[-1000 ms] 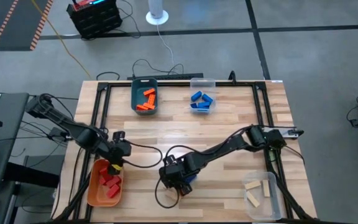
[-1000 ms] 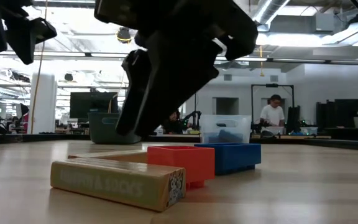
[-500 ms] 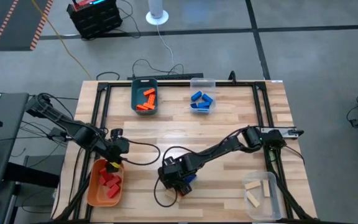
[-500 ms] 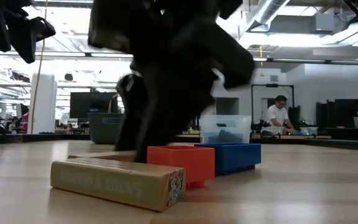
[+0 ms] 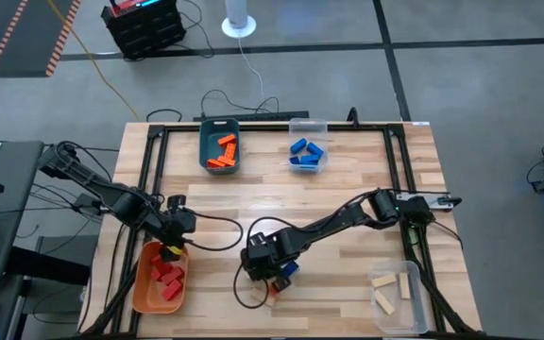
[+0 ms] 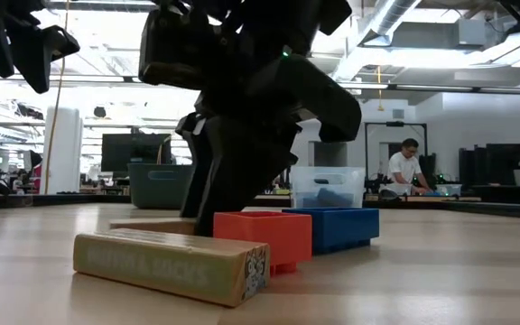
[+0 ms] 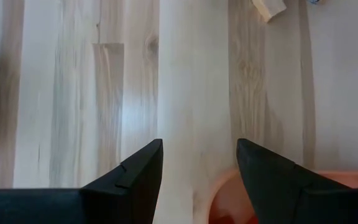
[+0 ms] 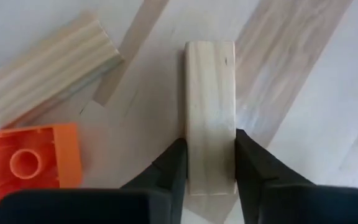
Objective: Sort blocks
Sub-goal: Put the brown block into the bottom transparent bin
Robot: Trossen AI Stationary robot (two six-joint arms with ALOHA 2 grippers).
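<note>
Right pincer (image 8: 207, 163) clamped on wooden block (image 8: 210, 112), mid-desk (image 5: 348, 189) | left pincer (image 7: 199, 163) apart over orange bin (image 5: 142, 283) rim | second wooden block (image 8: 45, 65), red block (image 8: 31, 163) beside

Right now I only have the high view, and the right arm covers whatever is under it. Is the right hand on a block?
Observer: Yes. The right wrist view shows the right hand with a finger against each long side of a pale wood block lying flat on the table.
Operator: Is anything close enough to get bumped?
Observer: A second pale block and a red brick lie beside it. Both are apart from it and outside the fingers.
Operator: And the left hand?
Observer: The left hand is open with nothing between its fingers, over the rim of the orange bin.
</note>
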